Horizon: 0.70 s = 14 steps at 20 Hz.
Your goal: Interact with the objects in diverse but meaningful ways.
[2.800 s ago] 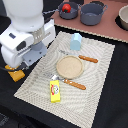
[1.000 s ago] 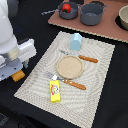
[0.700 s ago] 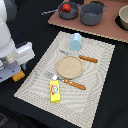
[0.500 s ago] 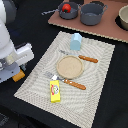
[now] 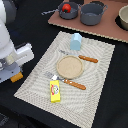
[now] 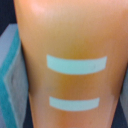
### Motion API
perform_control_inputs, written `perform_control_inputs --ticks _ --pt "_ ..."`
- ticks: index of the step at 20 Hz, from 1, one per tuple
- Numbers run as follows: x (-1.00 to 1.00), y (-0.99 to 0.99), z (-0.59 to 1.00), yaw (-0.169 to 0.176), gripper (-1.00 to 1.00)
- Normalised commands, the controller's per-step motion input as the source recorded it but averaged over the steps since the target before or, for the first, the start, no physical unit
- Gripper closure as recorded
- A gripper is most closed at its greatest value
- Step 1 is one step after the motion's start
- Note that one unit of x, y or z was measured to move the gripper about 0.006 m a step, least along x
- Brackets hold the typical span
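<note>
- Well, from the exterior view the white robot arm (image 5: pixel 11 47) sits off at that view's left edge of the woven beige placemat (image 5: pixel 35 82), with a small orange end (image 5: pixel 16 77) poking out beneath it; I'd judge that to be the orange-yellow bread loaf between its fingers
- On the mat lie the yellow butter block (image 5: pixel 55 91), the round tan plate (image 5: pixel 69 66) with wooden-handled cutlery (image 5: pixel 74 84) either side, and the pale blue carton (image 5: pixel 76 41) at the far edge
- Beyond, on the brown board (image 5: pixel 112 31), stand a grey pot (image 5: pixel 92 13) and a second grey pot (image 5: pixel 69 9) holding a small red ball-like food (image 5: pixel 65 7)
- The step in hand looks like grasping the loaf; next it wants a landing spot, perhaps the plate, approached without knocking the cutlery
- The gripper itself is hidden behind the arm's body here, so I cannot tell its closure for certain
- From the wrist view, an orange surface (image 6: pixel 75 35) with two pale stripes fills nearly everything; fingers show at the left and right edges, the grey-teal patch at one side being one of them
</note>
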Motion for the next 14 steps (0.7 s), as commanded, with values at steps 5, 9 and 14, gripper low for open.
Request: perform_control_inputs --ticks 5,9,14 --pt "0.39 0.54 1.00 -0.050 1.00" --pt "0.83 0.51 0.89 0.000 1.00" --pt "0.84 0.47 0.77 0.000 1.00"
